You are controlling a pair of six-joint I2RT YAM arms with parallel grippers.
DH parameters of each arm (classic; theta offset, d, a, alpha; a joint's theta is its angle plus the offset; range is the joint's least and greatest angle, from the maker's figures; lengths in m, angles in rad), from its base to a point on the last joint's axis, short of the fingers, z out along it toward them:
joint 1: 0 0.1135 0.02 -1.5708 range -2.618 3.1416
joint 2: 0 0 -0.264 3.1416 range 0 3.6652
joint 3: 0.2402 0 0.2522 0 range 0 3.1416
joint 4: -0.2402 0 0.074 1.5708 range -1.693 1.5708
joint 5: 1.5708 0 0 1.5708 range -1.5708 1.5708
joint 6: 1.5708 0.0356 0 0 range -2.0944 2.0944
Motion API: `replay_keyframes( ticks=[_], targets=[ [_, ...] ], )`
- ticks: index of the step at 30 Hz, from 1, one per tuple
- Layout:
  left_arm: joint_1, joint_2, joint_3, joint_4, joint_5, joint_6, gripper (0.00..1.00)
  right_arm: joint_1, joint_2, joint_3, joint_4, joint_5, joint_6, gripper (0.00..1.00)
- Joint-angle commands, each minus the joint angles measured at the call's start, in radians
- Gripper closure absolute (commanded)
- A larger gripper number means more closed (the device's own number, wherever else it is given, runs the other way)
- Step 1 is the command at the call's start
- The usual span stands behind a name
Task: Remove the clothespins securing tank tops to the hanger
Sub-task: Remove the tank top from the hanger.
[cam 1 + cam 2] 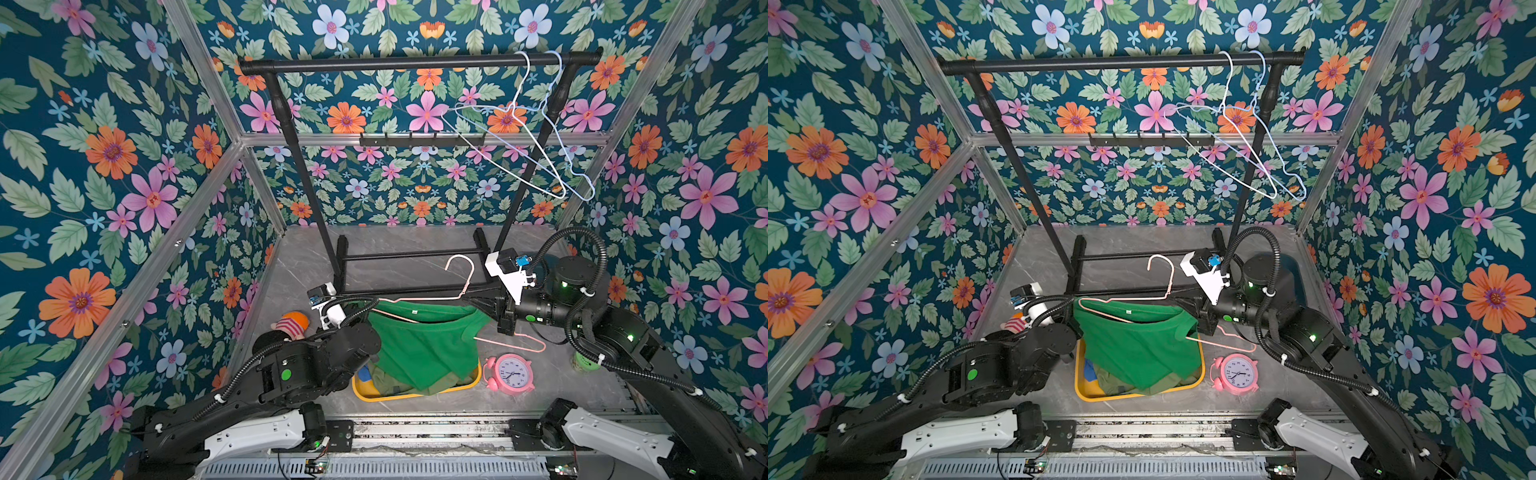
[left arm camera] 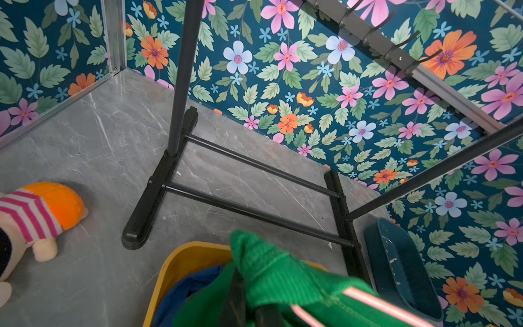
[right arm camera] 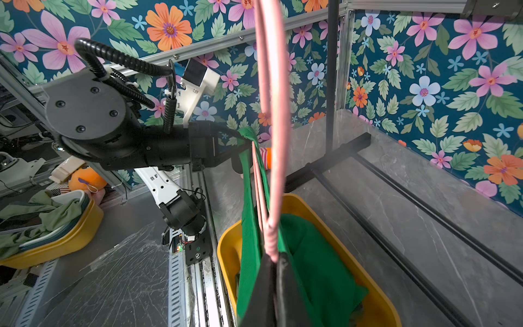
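Judging by how things lie, the job looks close to its end: no clothespins show in any view, though one tucked in a fold cannot be ruled out. Two bare wire hangers hang on the garment rack, and the blue tank top and olive tank top lie in the yellow bin. Only the green tank top is still draped on the pink hanger, hanging down into the bin, so what is left seems to be freeing it. The left arm reaches forward low over the table from the left. The left gripper has its jaws clamped on the green top's shoulder strap at the hanger's left end. The right arm is bent at the elbow with its forearm turned inward across the table. The right gripper has its jaws closed together on the pink hanger's twisted wire just below its hook, with green cloth pressed alongside. Between them the hanger is held above the bin, its hook pointing back toward the rack.
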Motion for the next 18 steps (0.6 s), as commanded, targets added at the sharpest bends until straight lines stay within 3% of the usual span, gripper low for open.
replay_keyframes(
  ticks=[1, 13, 18],
  targets=[
    [-0.001, -0.003, -0.008, 0.007, -0.034, -0.008, 1.0, 0.001, -0.01, -0.008, 0.057, -0.029, 0.02, 1.0],
    [-0.001, 0.045, -0.02, 0.081, 0.035, 0.058, 0.94, 0.001, 0.056, -0.062, 0.325, -0.042, 0.133, 1.0],
    [-0.001, 0.011, -0.026, -0.005, 0.034, -0.01, 0.98, 0.001, 0.142, -0.082, 0.469, -0.05, 0.191, 1.0]
  ],
)
